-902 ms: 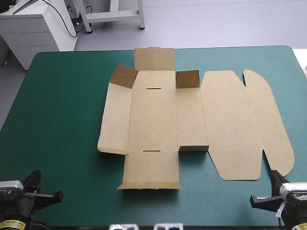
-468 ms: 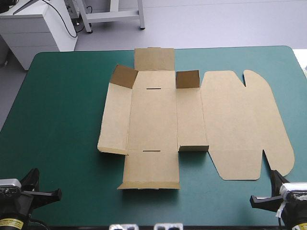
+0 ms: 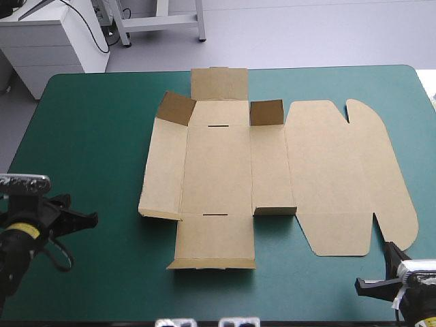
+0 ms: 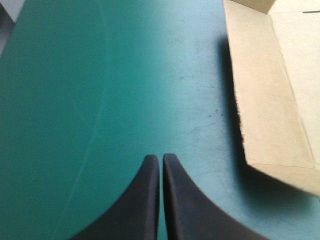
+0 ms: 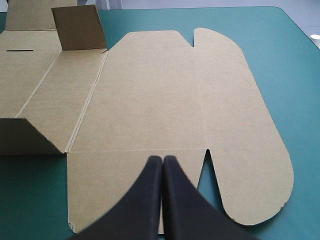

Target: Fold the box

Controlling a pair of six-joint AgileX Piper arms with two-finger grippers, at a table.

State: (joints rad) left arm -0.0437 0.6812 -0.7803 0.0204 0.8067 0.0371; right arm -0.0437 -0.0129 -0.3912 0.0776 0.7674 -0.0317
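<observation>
- The box [image 3: 218, 170] lies spread almost flat mid-table on the teal-green cover [image 3: 88, 136], with a few small flaps standing up
- There's the left gripper [image 4: 161, 158], fingers pressed together, over bare cover near the box's left panel
- And the right gripper [image 5: 162, 159], pressed together too, at the near right corner, pointing at the rounded lid panel

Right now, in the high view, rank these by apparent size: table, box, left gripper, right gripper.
1. table
2. box
3. left gripper and right gripper: they look about alike, so I leave them unranked.
</observation>
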